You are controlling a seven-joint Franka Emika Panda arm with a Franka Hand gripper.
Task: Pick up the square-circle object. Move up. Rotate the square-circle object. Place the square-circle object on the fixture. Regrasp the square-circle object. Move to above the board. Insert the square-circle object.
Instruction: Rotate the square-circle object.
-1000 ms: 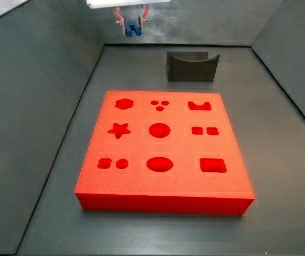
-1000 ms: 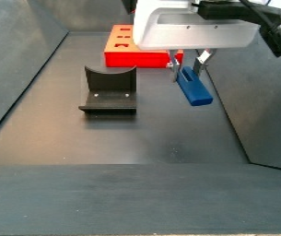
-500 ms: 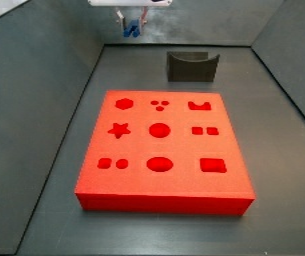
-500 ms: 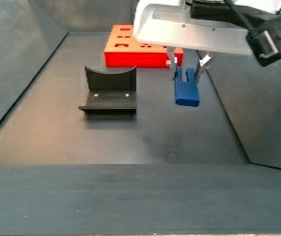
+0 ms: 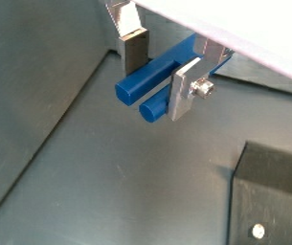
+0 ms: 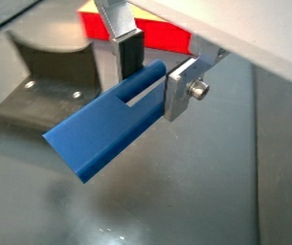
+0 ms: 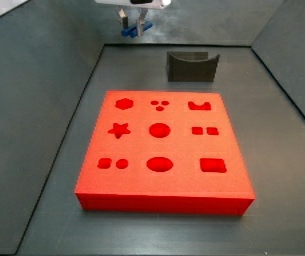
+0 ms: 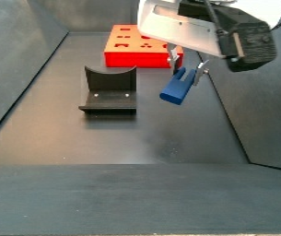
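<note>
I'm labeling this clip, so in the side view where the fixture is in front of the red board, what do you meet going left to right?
Fixture → board → square-circle object, held in the pincer off the floor.

No readable text, labels or numbers anywhere.

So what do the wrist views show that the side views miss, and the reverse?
The wrist views show the grip up close: the silver fingers clamp the blue square-circle object, and its two prong ends are visible. Only the side views show the whole layout: the red board with all its recesses, and the gripper raised well above the floor, off to one side of the fixture. Both kinds show the object held and tilted, plus the fixture.
</note>
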